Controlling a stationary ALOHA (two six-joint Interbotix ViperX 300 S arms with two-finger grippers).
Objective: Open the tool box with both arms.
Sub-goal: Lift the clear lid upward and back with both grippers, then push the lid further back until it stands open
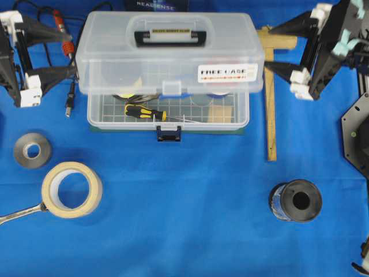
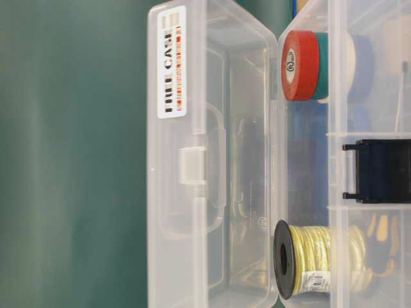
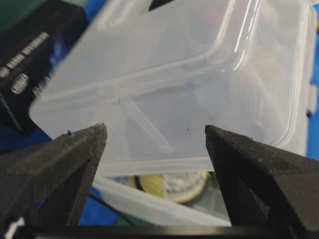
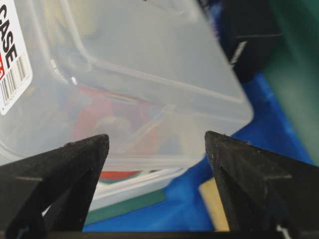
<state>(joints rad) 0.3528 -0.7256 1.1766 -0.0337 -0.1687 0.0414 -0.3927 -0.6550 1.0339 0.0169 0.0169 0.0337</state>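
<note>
The left black pointed-finger gripper (image 1: 72, 60) and its right counterpart (image 1: 266, 53) are each seen spread wide and empty, set just beside the opposite ends of the large clear plastic rectangular tool box (image 1: 168, 69), which is placed at the back middle of the blue table cover (image 1: 190, 219). The lid is judged already raised off the tray, with the dark blue front latch (image 1: 168, 134) released, but swinging the lid further back still appears left. Counted: two grippers, one tool box, one latch.
</note>
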